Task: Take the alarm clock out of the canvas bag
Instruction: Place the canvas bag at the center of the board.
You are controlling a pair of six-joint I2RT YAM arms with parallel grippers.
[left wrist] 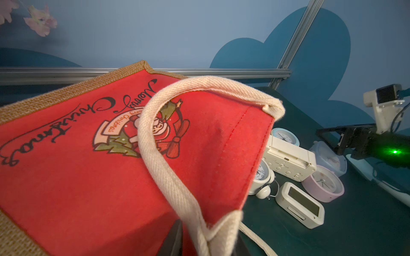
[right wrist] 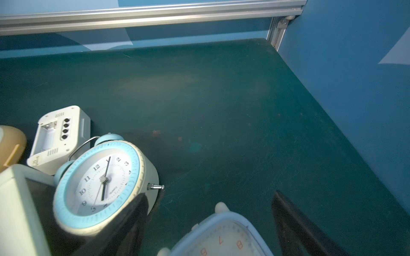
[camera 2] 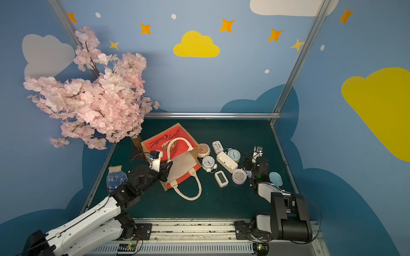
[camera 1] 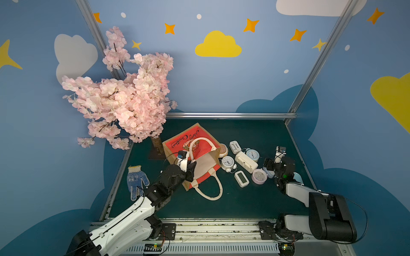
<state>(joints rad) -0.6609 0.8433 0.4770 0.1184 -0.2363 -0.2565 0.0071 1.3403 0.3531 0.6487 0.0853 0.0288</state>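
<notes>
The canvas bag (camera 1: 195, 141) lies on its side, red printed face up, its mouth turned toward the clocks and its cream lining showing. My left gripper (left wrist: 208, 235) straddles the mouth rim where a cream handle (left wrist: 159, 159) is sewn on. How tightly the jaws hold the rim is unclear. Several alarm clocks lie outside the mouth, the white twin-bell one (camera 1: 227, 161) nearest. My right gripper (right wrist: 208, 221) is open and hangs over a pale blue clock (right wrist: 221, 239) without touching it. In a top view it (camera 1: 267, 165) stands right of the clocks.
A blossom tree (camera 1: 124, 104) stands at the back left, its trunk (camera 1: 156, 145) beside the bag. A knitted glove (camera 1: 136, 181) lies front left. Blue twin-bell (camera 1: 253, 154), cream box (camera 1: 245, 161), pink round (camera 1: 259, 176) and white digital (camera 1: 241, 178) clocks crowd the middle right. A metal rail (camera 1: 230, 115) bounds the back.
</notes>
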